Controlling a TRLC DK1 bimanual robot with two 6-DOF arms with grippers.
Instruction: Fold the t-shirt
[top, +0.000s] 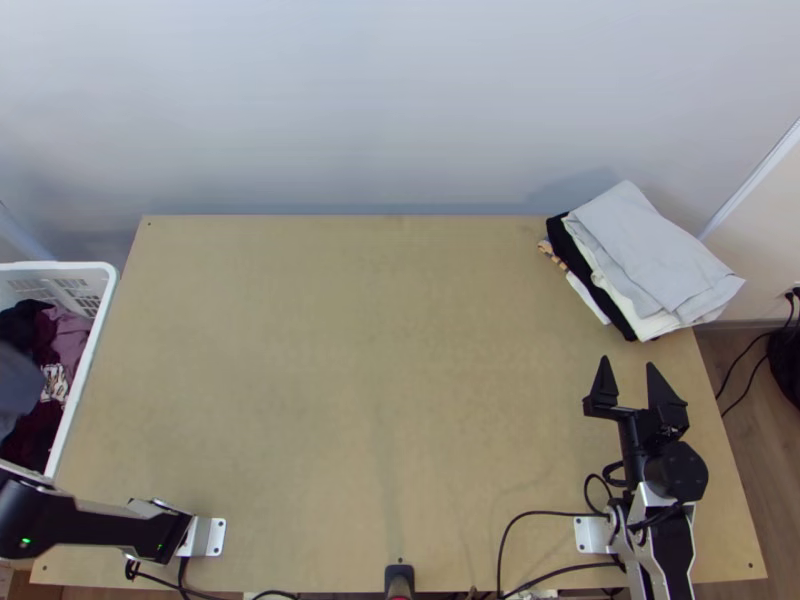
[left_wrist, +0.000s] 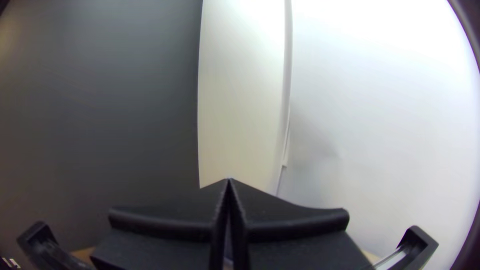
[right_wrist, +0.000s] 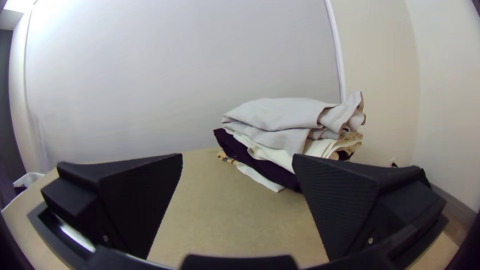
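Presumably the t-shirt is in the jumbled laundry (top: 72, 335) inside the white basket (top: 60, 266); can't single it out. Risk: tangled cloth, so two garments might lift together. Left tool (left_wrist: 229, 181) closed, nothing seen gripped. Right tool (top: 628, 362) wide apart, empty, near the folded stack (top: 650, 265) at the far right corner of the surface (top: 350, 350); a careless forward swing could topple it. Count: two tools, one basket, one stack, at least four garments in it.
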